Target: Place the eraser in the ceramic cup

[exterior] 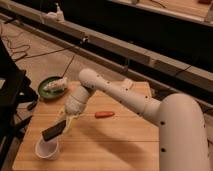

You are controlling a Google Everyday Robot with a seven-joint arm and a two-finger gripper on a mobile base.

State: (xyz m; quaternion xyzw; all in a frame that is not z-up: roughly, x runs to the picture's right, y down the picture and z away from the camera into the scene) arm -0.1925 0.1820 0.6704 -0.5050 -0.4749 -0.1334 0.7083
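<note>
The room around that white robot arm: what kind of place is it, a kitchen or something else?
Probably a lab or workshop, not a kitchen. A bare wooden table stands on a concrete floor with loose cables trailing across it. The gripper holds the eraser just above the ceramic cup, like a test setup.
</note>
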